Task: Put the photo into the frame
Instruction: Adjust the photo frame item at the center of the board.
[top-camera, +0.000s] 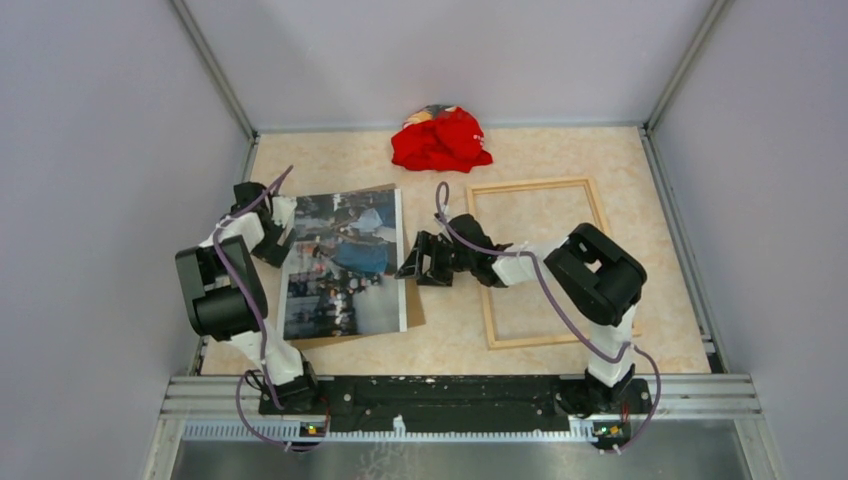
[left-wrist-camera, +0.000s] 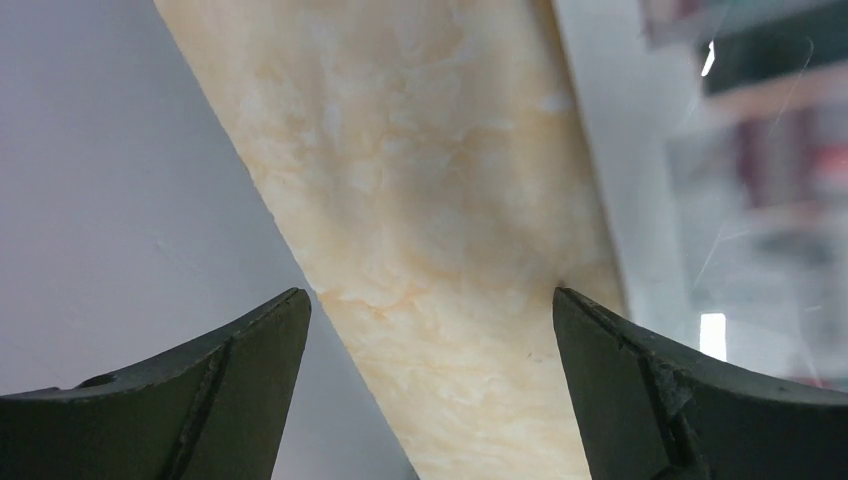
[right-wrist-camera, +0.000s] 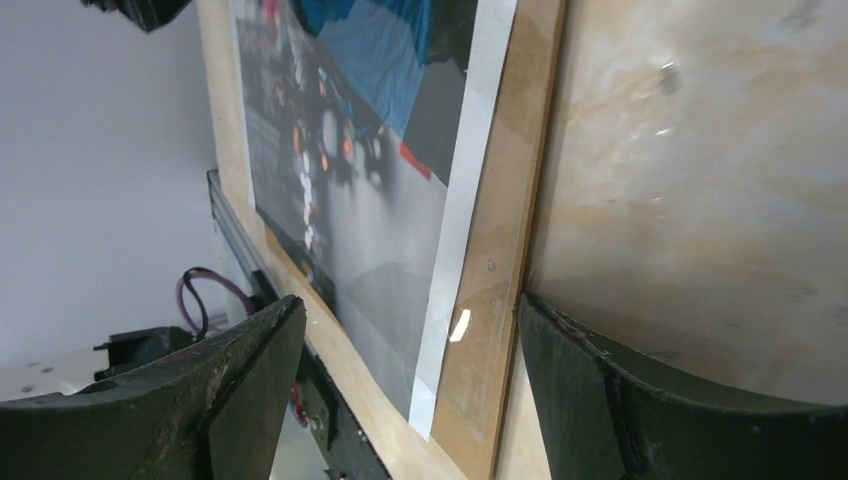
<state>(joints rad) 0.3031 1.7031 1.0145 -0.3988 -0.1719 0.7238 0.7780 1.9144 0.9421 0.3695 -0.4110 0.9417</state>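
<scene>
The photo (top-camera: 345, 262), a glossy print with a white border, lies flat at the left of the table on a brown backing board (top-camera: 413, 305). The light-wood frame (top-camera: 530, 184) lies empty to the right. My right gripper (top-camera: 408, 262) is open at the photo's right edge. In the right wrist view its jaws straddle the white border of the photo (right-wrist-camera: 380, 200) and the board's edge (right-wrist-camera: 500, 250) without touching them. My left gripper (top-camera: 282, 232) is open by the photo's upper left edge. Only bare table shows between its jaws (left-wrist-camera: 430, 310), and the photo (left-wrist-camera: 760, 150) is blurred at the right.
A crumpled red cloth (top-camera: 440, 138) lies at the back of the table near the wall. Metal rails and grey walls close in the table on both sides. The right arm reaches across the frame's left rail.
</scene>
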